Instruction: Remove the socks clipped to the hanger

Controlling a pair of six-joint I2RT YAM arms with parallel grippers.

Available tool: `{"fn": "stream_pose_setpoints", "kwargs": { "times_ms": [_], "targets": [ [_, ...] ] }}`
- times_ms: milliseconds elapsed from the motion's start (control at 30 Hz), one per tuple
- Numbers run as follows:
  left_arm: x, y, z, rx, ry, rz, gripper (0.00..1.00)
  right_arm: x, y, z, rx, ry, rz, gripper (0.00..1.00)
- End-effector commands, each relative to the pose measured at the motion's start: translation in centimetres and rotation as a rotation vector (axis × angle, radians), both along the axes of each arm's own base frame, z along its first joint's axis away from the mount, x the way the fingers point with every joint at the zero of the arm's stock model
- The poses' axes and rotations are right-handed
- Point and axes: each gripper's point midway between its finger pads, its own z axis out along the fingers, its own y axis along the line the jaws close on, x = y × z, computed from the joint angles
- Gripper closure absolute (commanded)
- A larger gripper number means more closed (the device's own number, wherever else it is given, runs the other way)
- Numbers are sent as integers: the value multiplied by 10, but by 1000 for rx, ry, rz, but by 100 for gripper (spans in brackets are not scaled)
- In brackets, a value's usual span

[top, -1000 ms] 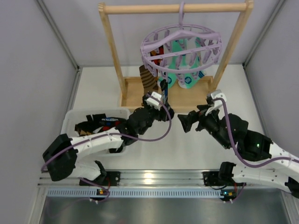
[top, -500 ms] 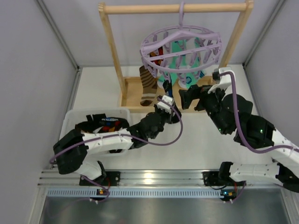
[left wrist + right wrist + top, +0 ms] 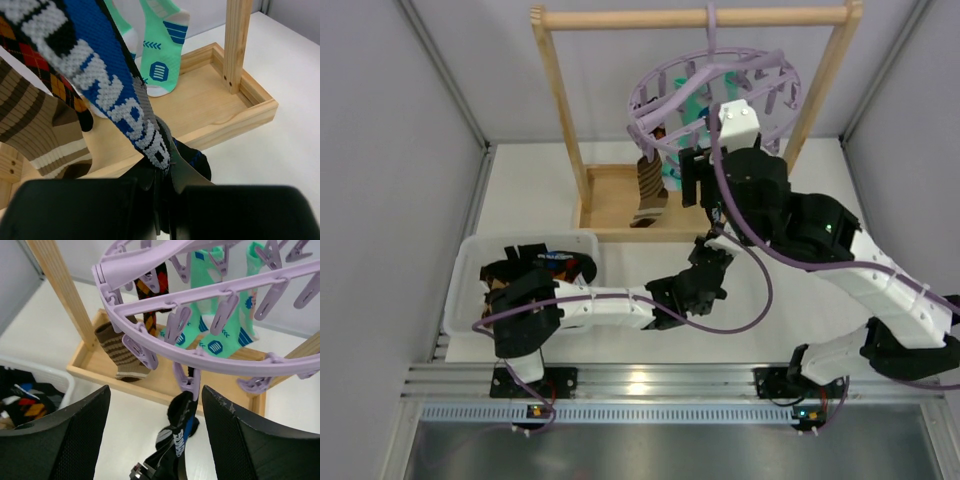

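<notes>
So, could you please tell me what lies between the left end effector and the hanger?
The black sock with blue-white lettering, pinched below by the left end effector and clipped above to the hanger; the right wrist view shows it.

Left gripper (image 3: pixel 162 172) — was open at the black-and-blue sock (image 3: pixel 100 85), now clamped on it and moved to the right. Right gripper (image 3: pixel 155 390) — risen to the hanger (image 3: pixel 200 356), which has tipped.
</notes>
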Motion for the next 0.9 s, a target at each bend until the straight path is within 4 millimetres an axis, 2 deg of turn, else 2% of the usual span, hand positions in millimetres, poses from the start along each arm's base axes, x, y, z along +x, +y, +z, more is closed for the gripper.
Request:
{"fn": "stream_pose_setpoints", "kwargs": {
  "times_ms": [0,367,567,867],
  "targets": [
    [1,-3,25,-51,-41,40,100,8,-13,-17,-162,33,-66,30],
    [-4,-9,32,-53,-49,26,100,19,-29,-27,-234,40,-162,33],
    [-7,-14,30,-51,-49,17,100,30,-40,-35,-211,56,-176,37],
    [-11,-20,34,-40,-59,13,100,46,-41,-39,-232,53,-209,43]
  ]
}}
